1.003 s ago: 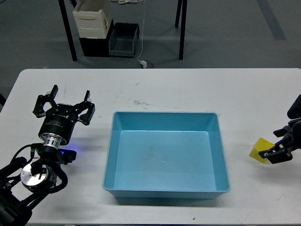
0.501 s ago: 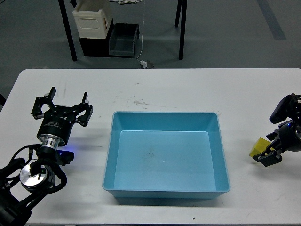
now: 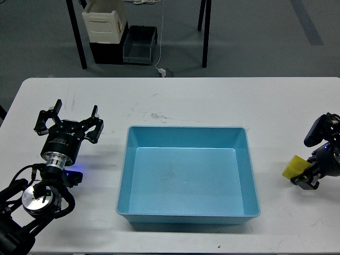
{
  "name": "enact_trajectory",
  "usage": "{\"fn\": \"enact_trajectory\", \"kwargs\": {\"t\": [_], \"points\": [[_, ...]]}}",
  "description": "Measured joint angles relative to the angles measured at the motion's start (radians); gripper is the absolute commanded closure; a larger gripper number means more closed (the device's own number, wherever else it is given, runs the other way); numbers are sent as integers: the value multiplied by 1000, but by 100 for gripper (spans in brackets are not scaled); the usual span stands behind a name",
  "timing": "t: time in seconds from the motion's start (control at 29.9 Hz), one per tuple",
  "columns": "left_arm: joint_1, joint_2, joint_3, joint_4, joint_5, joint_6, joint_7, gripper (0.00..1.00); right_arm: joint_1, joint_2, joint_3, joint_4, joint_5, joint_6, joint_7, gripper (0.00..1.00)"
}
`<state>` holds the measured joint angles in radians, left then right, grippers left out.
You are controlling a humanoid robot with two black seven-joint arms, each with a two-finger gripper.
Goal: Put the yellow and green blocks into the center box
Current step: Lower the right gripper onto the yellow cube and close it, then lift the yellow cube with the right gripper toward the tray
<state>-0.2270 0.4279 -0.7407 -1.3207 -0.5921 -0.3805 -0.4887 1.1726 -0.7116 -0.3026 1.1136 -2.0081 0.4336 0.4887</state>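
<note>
The light-blue tray (image 3: 123, 183) lies in the middle of the white table and is empty. The yellow block (image 3: 294, 167) sits on the table to the tray's right, near the right edge. My right gripper (image 3: 305, 179) is right against the block's right side and partly covers it; its fingers are dark and cannot be told apart. My left gripper (image 3: 68, 121) is open and empty, to the left of the tray. The green block is not in view.
A cream-white box (image 3: 103, 21) and a dark grey bin (image 3: 139, 45) stand on the floor behind the table, between black legs (image 3: 77, 37). A white cable (image 3: 160, 53) hangs down there.
My right arm has shifted slightly beside the yellow block; the block has stayed in about the same place. My left gripper has drifted a little to the left and down.
</note>
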Motion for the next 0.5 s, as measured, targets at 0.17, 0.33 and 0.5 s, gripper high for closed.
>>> {"fn": "enact_trajectory", "kwargs": {"t": [0.17, 0.33, 0.5], "points": [[0, 0, 0, 0, 0, 0, 0, 0, 11, 0, 3, -1, -2, -1, 0, 90], [0, 0, 0, 0, 0, 0, 0, 0, 75, -8, 34, 3, 2, -11, 0, 91], [0, 3, 0, 0, 0, 0, 0, 0, 217, -12, 76, 54, 9, -12, 0, 91]]}}
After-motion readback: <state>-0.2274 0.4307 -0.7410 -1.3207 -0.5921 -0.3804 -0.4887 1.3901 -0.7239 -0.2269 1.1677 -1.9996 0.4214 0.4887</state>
